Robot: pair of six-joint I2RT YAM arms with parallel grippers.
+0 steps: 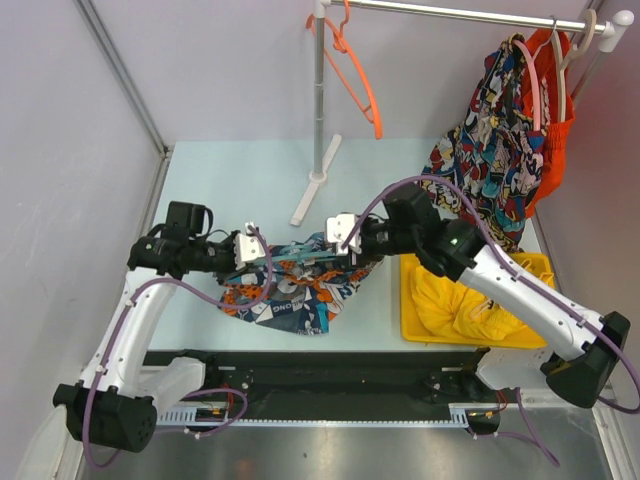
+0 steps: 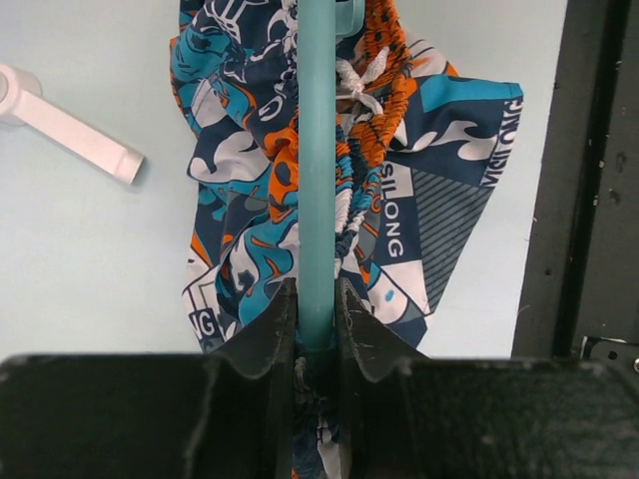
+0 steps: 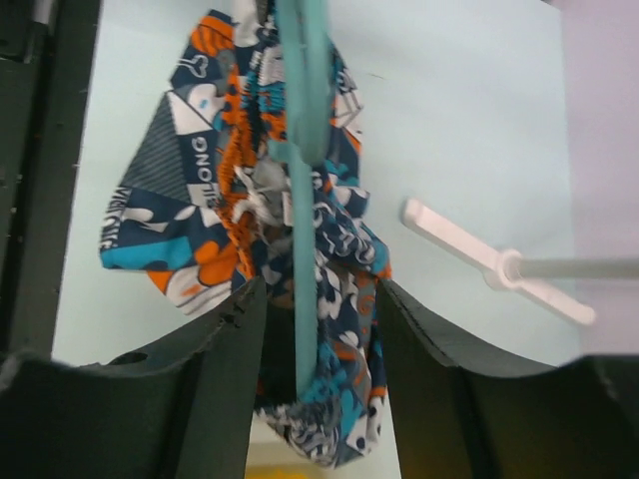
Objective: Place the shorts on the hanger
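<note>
My left gripper (image 2: 317,304) clamps one end of the teal hanger (image 2: 317,150), its bar running across to my right gripper (image 3: 319,291), open astride the far end, with the shorts (image 2: 439,200) bunched on it toward the table's (image 1: 200,190) near edge.

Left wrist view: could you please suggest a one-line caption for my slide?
Left claw clamps the teal hanger, printed shorts bunched along it, above the pale table.

L arm (image 1: 130,320): white links, elbow bent, forearm reaching in twd centre. L black two-finger gripper (image 2: 315,299): jaws clamped on thin teal plastic hanger (image 2: 317,150). R arm (image 1: 520,290): stretched leftward, raised. R black two-finger gripper (image 3: 315,294): jaws apart, either side of hanger bar.
</note>
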